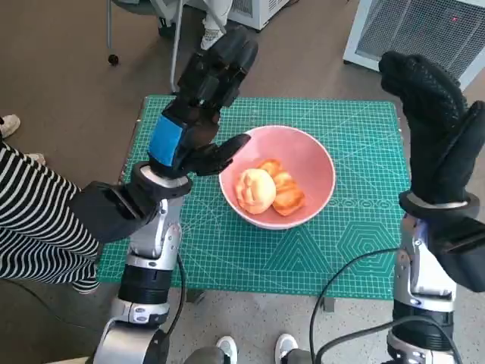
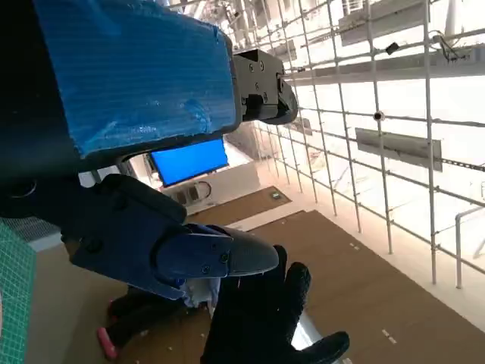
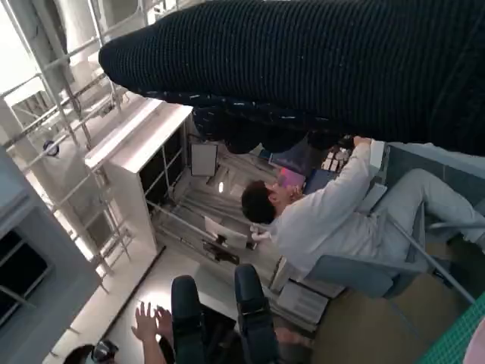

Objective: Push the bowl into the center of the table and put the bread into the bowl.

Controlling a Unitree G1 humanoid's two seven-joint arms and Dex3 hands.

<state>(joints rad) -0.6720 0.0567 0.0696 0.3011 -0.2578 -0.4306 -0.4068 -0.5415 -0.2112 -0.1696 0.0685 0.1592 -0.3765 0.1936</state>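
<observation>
The pink bowl point(image 1: 307, 163) sits near the middle of the green cutting mat point(image 1: 356, 243), and the golden bread point(image 1: 265, 189) lies inside it. My left hand point(image 1: 198, 106) is raised above the mat's left part, fingers spread and holding nothing, its thumb pointing at the bowl's left rim. My right hand point(image 1: 432, 121) is lifted upright over the mat's right edge, fingers together and extended, empty. In the left wrist view my left hand point(image 2: 129, 91) fills the upper left, and the gloved right hand point(image 2: 261, 322) shows beyond it. The right hand point(image 3: 318, 68) is a dark band in its own wrist view.
A person in a striped sleeve point(image 1: 38, 220) sits close to the table's left side. Feet point(image 1: 254, 349) show under the near edge. White appliances point(image 1: 413, 34) stand behind the table. A seated person point(image 3: 333, 212) appears in the right wrist view.
</observation>
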